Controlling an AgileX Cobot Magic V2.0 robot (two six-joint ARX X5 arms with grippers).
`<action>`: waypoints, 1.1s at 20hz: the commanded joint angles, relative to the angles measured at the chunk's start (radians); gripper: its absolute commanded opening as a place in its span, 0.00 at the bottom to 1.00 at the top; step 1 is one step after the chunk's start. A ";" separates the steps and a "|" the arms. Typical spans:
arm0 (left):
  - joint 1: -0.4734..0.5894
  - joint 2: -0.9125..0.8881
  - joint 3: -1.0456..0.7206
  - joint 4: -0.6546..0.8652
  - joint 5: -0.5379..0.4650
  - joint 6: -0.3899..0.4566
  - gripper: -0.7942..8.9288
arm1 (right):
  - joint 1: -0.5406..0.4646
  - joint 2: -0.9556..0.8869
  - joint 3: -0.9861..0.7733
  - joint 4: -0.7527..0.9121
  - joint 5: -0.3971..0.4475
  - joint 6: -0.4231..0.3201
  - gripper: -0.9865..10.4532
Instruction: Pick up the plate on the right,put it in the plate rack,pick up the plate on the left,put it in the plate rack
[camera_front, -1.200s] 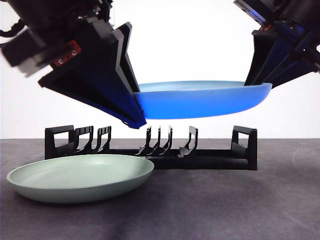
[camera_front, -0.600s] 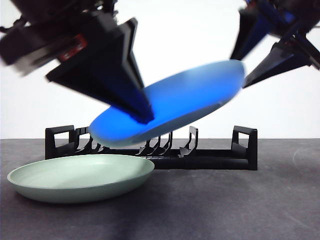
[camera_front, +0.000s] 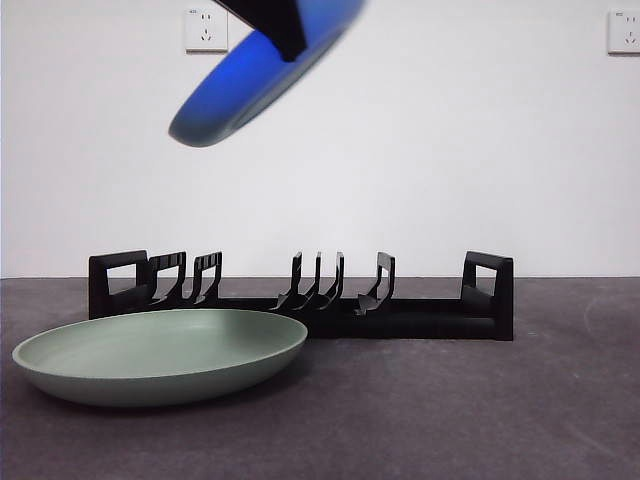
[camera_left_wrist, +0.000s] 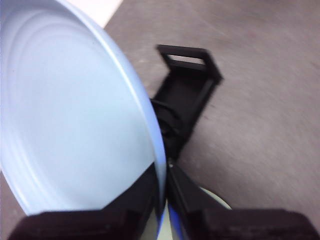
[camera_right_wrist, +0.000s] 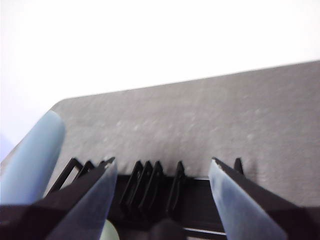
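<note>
- Surface: dark grey, faintly mottled matte desk (camera_front: 450, 420) fills the lower part of the front view; its far edge meets the wall at a level line just behind the rack.
- Room: plain white wall (camera_front: 480, 150) behind the desk. One white wall socket (camera_front: 205, 29) at upper left of the front frame, a second white socket (camera_front: 623, 31) at the upper right edge.
- Long low black plastic plate rack (camera_front: 300, 297) stands on the desk at mid frame, running left to right, with upright curved prongs and a blocky loop handle at each end. No plate in any slot.
- Pale green round shallow plate (camera_front: 160, 355) lies flat on the desk at lower left of the front frame, in front of the rack's left end and overlapping it in view; whether they touch cannot be told.
- Blue round shallow plate (camera_front: 250, 85) hangs high at upper left-centre of the front frame, steeply tilted, lower edge towards the left, well above the rack and clear of it.
- Left gripper (camera_left_wrist: 162, 192): closed narrowly on the blue plate's rim, one jaw on each face of the plate; the rack end and bare desk show beyond it in the left wrist view.
- Right gripper (camera_right_wrist: 162, 180): jaws spread wide, holding nothing, above the rack prongs; the blue plate's edge shows at the left edge of the right wrist view.
</note>
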 joint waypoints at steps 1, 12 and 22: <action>0.113 -0.006 0.011 0.032 0.151 -0.072 0.07 | 0.000 -0.020 0.000 -0.005 0.005 -0.006 0.36; 0.599 0.002 0.015 0.227 0.932 -0.355 0.07 | 0.000 -0.038 0.000 -0.067 0.001 -0.019 0.30; 0.830 0.120 0.015 0.400 1.209 -0.571 0.07 | 0.001 -0.038 0.000 -0.067 -0.005 -0.019 0.30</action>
